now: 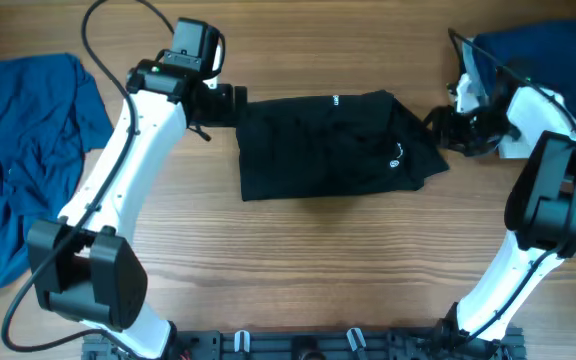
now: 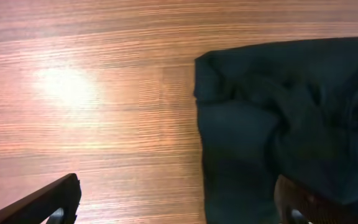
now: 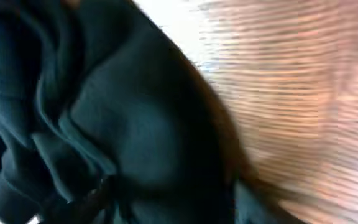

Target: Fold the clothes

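Black shirt (image 1: 333, 145), lying mid-desk in a rough rectangle, its right end bunched. I judge it light, limp and quick to slump, best taken at a corner or hem rather than the folded middle. Its white prints (image 1: 398, 155) are too small to read. My left jaws stand spread wide over its left edge, holding nothing. My right jaws sit at the bunched end; whether they pinch cloth I cannot tell. A blue garment (image 1: 28, 150) lies crumpled at the left end of the desk (image 1: 298, 260).
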You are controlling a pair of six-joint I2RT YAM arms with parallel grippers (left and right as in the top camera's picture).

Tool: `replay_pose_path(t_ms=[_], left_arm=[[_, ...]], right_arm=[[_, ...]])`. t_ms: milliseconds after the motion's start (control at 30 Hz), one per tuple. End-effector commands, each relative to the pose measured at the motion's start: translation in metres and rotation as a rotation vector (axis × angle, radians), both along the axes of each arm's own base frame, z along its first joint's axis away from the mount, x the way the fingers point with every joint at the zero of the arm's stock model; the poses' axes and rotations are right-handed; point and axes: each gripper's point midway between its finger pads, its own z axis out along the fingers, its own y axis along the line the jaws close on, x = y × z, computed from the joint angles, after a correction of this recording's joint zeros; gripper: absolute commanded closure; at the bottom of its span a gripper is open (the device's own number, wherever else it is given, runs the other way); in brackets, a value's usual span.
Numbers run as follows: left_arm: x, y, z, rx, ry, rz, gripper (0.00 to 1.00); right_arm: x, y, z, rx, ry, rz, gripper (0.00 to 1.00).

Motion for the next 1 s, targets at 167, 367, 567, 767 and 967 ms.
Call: replay_pose_path(t_ms=[167, 367, 567, 767, 967], left_arm=[[0.009, 0.051, -0.001, 0.012, 0.005, 0.129, 0.00], [0.005, 0.098, -0.004, 0.016, 0.037, 0.240, 0.00], [0.002, 0.103, -0.005, 0.018, 0.048, 0.251, 0.00], [0.002, 0.103, -0.005, 0.017, 0.046, 0.251, 0.00], [0.008, 0.104, -0.003, 0.014, 0.023, 0.255, 0.00]], right_arm=[[-0.011, 0.023, -0.001, 0.187, 0.030, -0.020, 0.96], [0.002, -0.009, 0.073, 0.127, -0.084, -0.072, 0.95], [-0.003, 0.026, 0.116, 0.109, -0.152, 0.017, 0.96], [-0.003, 0.146, 0.138, 0.151, -0.212, 0.218, 0.96], [-0.014, 0.272, 0.147, 0.125, -0.367, 0.415, 0.96]])
